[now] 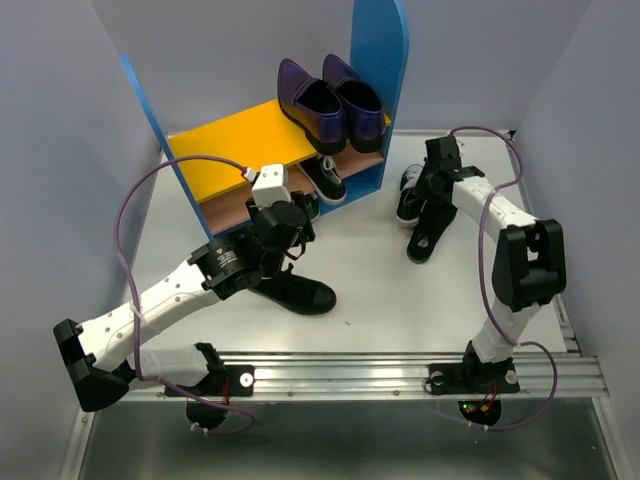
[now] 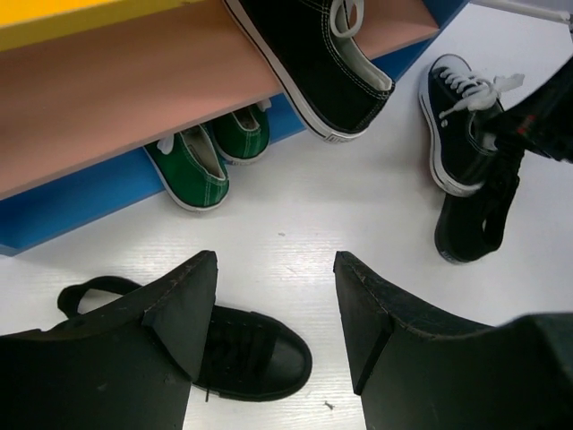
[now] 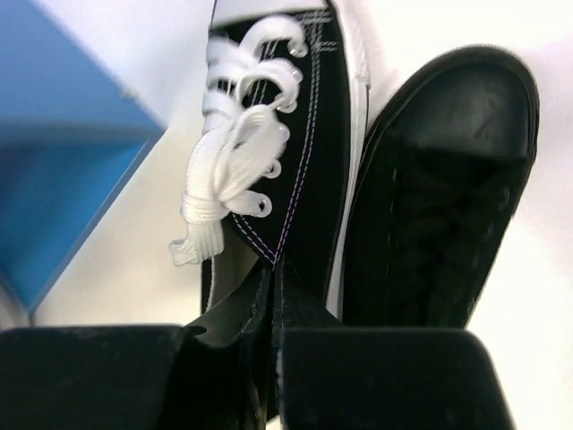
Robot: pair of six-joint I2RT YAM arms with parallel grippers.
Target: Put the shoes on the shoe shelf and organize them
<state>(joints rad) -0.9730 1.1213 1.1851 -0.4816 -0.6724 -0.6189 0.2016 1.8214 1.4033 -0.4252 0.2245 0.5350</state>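
One black lace-up sneaker [image 3: 295, 134] lay on the table [image 1: 370, 270] just right of the shelf [image 1: 385, 70], touching a plain black shoe [image 3: 439, 197] on its outer side. The right gripper [image 3: 273, 358] pinched the sneaker's collar near the heel, fingers pressed tight on the canvas. The right arm reached forward from its base, elbow raised and wrist pitched down. On the shelf, the purple loafers [image 1: 330, 100] sat side by side on the yellow top board. A second lace-up sneaker [image 2: 313, 63] rested on the lower board, heel overhanging its front edge. Two green sneakers [image 2: 192, 166] stood on the shelf's blue base beneath that board. The left arm extended diagonally toward the shelf. The left gripper [image 2: 273, 313] hovered with fingers partly open and holding nothing, above a black slip-on [image 2: 255, 354].
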